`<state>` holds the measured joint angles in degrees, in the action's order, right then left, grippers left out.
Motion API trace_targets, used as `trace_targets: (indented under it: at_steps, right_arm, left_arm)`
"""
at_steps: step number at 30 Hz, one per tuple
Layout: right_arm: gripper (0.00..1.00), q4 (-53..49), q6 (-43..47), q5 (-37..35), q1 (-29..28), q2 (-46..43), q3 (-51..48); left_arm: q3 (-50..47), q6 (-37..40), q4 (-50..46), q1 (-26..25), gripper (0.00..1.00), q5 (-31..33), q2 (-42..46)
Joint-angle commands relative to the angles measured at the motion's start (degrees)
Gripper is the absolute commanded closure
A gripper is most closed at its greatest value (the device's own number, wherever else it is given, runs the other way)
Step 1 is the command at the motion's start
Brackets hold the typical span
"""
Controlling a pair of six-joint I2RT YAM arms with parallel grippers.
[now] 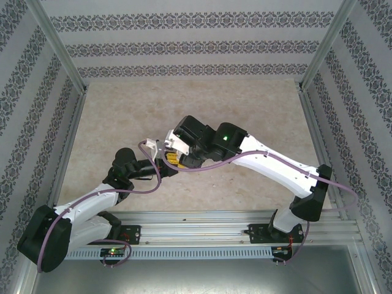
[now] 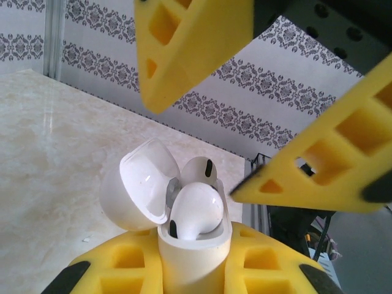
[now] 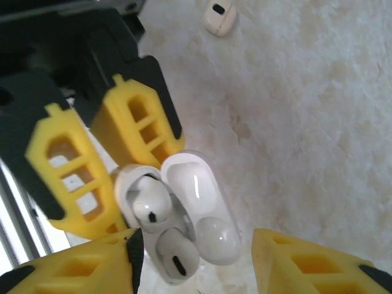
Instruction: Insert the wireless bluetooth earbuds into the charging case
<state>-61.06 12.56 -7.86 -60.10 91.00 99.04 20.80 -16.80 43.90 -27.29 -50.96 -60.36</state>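
Our left gripper clamps the charging case, its long axis along our fingers, open mouth facing outward, earbuds seated. Our right gripper stands part-open, holding nothing.

My left tool: clamped on the case, one finger each side.
Lid: swung open to the left.
Earbuds: two, sitting in the case.
Right tool: fingers parted, above the case.
Counter: pale marble.
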Motion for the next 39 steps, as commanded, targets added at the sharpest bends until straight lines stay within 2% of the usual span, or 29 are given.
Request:
trace_targets:
  at_steps: [1,7,11,15,20,29,35,39]
  right_arm:
    - [0.48,1.37,-2.38,4.44,1.27,-2.69,1.29]
    - [0.47,2.79,-4.85,7.23,4.74,-5.57,-0.2]
    - [0.48,5.05,-11.02,12.18,10.77,-7.06,-2.06]
    - [0.52,9.97,-20.85,23.93,18.8,-7.41,-5.98]
    - [0.56,25.16,-35.23,46.89,27.9,-7.59,-15.38]
    - [0.63,39.79,-43.24,67.82,27.08,-6.2,-22.3]
    - [0.65,42.25,-43.59,71.52,25.92,-9.96,-25.44]
    - [0.65,40.37,-41.87,72.01,25.91,-12.56,-26.42]
  left_arm:
    - [0.74,0.08,4.15,-0.09,1.0,-0.04,0.97]
    - [0.91,-0.2,4.7,-0.08,1.0,-0.08,0.83]
    - [1.35,-0.77,5.34,-0.05,1.0,-0.54,0.62]
    - [1.62,-1.35,6.97,-0.05,1.0,-1.57,0.43]
    - [2.26,-1.81,8.78,-0.08,1.0,-2.59,-0.05]
    - [4.37,-2.65,9.89,-0.09,1.0,-2.73,-1.52]
    - [5.08,-4.33,10.98,-0.04,1.0,-0.92,-2.88]
    - [5.13,-5.42,10.98,0.08,1.0,0.79,-3.27]
